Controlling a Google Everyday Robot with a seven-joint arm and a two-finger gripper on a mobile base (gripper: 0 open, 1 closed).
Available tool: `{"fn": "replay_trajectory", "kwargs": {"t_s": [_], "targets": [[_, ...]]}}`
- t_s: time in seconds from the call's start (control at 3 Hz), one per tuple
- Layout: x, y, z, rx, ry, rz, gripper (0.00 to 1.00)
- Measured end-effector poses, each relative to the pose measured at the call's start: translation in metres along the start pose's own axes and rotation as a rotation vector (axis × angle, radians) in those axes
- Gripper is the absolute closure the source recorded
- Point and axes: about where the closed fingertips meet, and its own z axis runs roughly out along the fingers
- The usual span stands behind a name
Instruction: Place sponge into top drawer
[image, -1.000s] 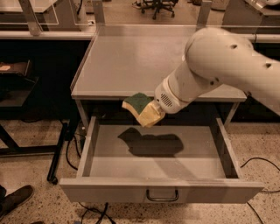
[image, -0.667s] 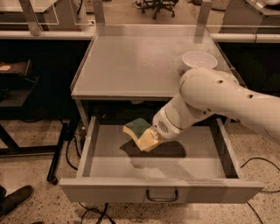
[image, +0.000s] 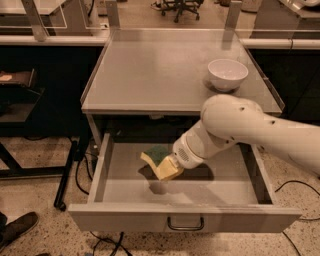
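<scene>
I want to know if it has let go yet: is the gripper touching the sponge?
Touching. The camera view shows the gripper over the open top drawer, its fingers closed on the tilted sponge, with no gap between them.

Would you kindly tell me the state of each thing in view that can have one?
top drawer, pulled open.
sponge, held in the hand over the drawer floor, not yet released.
hand, shut on the sponge, inside the open drawer.
white bowl, upright on the tabletop.
</scene>
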Motion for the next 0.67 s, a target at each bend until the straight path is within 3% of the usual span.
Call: {"fn": "replay_trajectory", "kwargs": {"t_s": [0.67], "targets": [[0.020, -0.013, 0.058, -0.084, -0.019, 0.055, 1.00]]}}
